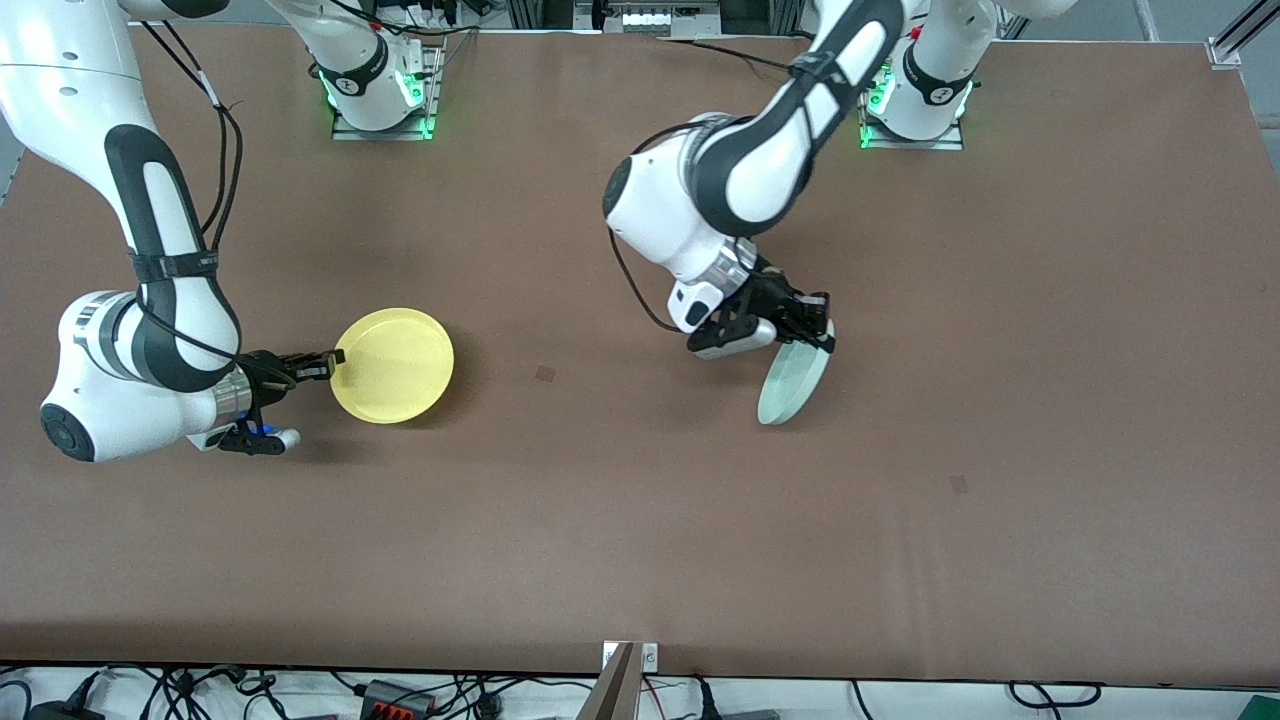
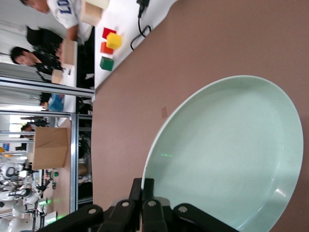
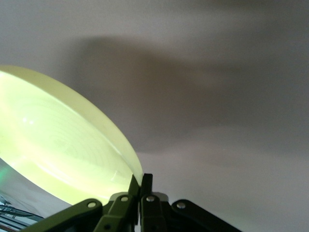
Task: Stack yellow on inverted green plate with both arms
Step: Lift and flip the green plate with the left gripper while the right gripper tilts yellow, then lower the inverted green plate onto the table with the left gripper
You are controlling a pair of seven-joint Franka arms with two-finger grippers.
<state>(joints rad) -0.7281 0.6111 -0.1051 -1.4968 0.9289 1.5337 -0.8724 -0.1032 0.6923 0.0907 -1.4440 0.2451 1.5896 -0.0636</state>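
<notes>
Overhead, bare brown table [image 1: 640, 540]

Probably robotics lab, aluminium framing [image 2: 72, 92], humanoid robots [image 2: 12, 193], cables [image 1: 180, 688]

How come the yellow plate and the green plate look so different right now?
The yellow plate is pale yellow; the green plate is pale mint. The yellow plate shows its whole round face to the front camera, while the green plate is tipped steeply on edge and looks like a thin sliver. The right gripper pinches the yellow plate's rim; the left gripper pinches the green plate's rim. Both are round, rimmed and held by the edge.
</notes>
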